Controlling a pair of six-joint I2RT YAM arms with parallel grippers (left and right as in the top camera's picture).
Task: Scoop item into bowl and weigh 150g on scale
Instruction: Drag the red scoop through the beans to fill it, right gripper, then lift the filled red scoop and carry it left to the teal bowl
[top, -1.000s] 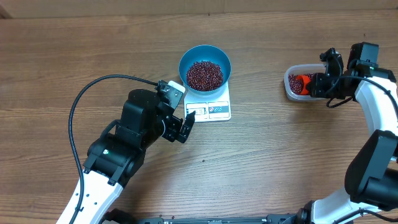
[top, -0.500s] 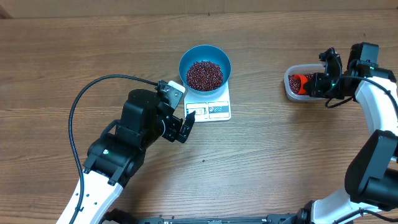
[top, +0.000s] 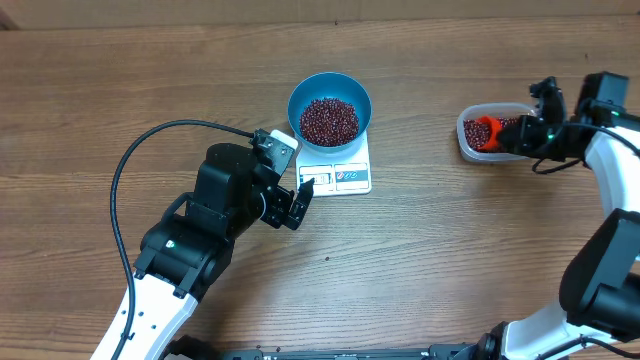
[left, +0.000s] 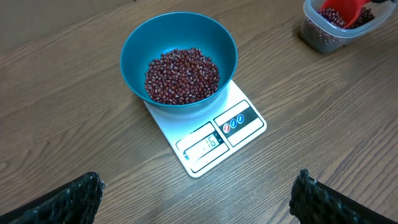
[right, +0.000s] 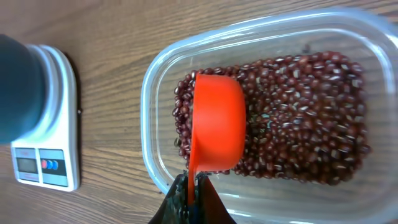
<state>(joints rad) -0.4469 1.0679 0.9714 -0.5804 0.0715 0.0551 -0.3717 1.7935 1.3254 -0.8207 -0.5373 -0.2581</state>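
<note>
While the left gripper (top: 299, 204) hangs over bare wood left of the desk's centre, its fingers are spread wide with nothing between them.

Just right of it: scale (top: 350, 178), white, flat on the desk, display edge towards the near edge. The digits are lit but too small to read.

Bowl (left: 134, 56), blue, sits on the far part of the scale and overhangs it, towards the desk's far edge. Beans (top: 329, 120) lie mounded over its bottom.

Well apart, towards the right edge: clear tub (right: 149, 99) holding more of the beans. Orange-red scoop (right: 216, 124) lies with its cup on the beans at the tub end nearest the scale.

Right gripper (right: 189, 200): fingers pressed together on the scoop's handle, just above the tub's rim.
</note>
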